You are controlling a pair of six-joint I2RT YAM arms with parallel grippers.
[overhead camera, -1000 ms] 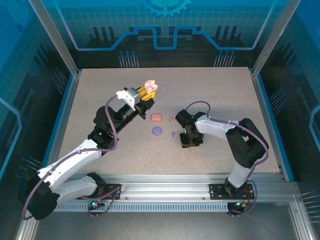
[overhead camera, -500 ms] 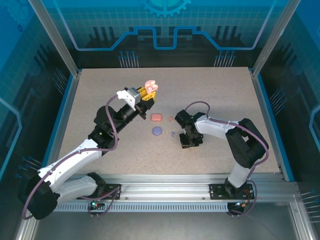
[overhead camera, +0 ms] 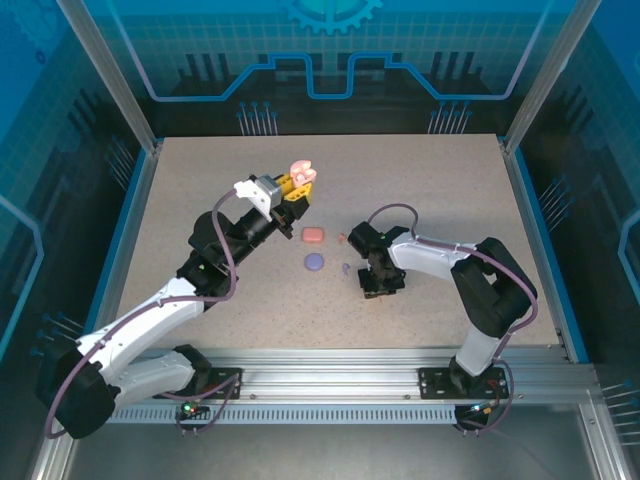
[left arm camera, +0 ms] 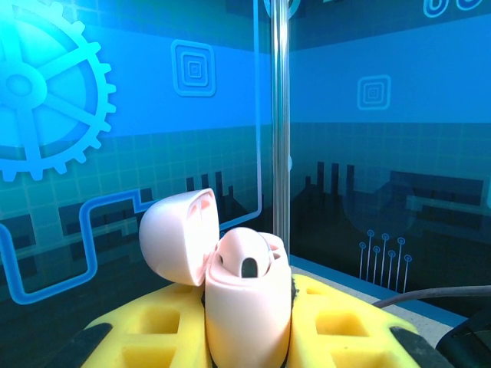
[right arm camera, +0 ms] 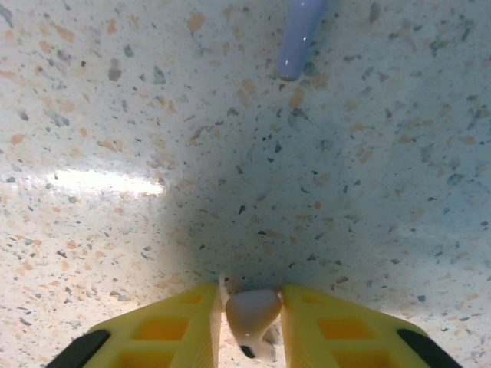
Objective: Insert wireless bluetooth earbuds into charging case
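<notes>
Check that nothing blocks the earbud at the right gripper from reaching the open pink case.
Nothing visible blocks it. The earbud lies on the table in the right gripper; the red case and purple case lie flat between it and the raised pink case in the left gripper, likely low enough to pass over.

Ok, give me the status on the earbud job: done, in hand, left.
Done: the left end effector holds the pale pink case up, lid open; a bud sits inside. In hand: the right end effector pinches a pale pink earbud on the table. Left: seating that bud, then the loose purple earbud; the coral-red case and purple case lie near it.
</notes>
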